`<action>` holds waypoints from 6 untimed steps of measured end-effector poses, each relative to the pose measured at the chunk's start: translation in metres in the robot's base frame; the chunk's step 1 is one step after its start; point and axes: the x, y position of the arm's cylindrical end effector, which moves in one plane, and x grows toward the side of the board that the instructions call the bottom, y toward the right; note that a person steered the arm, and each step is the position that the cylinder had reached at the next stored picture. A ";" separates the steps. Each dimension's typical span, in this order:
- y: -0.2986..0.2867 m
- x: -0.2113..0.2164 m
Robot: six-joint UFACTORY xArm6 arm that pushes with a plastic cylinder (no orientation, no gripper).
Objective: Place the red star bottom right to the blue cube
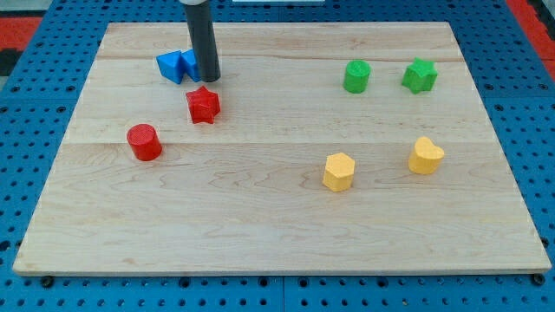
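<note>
The red star (203,104) lies on the wooden board at the upper left, just below and slightly right of the blue blocks. A blue cube (170,67) sits at the view's upper left, with a second blue block (189,62) touching its right side and partly hidden behind the rod. My tip (210,79) stands right of the blue blocks and just above the red star, a small gap from the star.
A red cylinder (144,142) lies left of and below the star. A green cylinder (356,76) and green star (420,75) sit at the upper right. A yellow hexagon (339,171) and yellow heart (426,156) lie at the lower right. The board (277,234) ends in blue pegboard.
</note>
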 end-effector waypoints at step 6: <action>0.005 0.106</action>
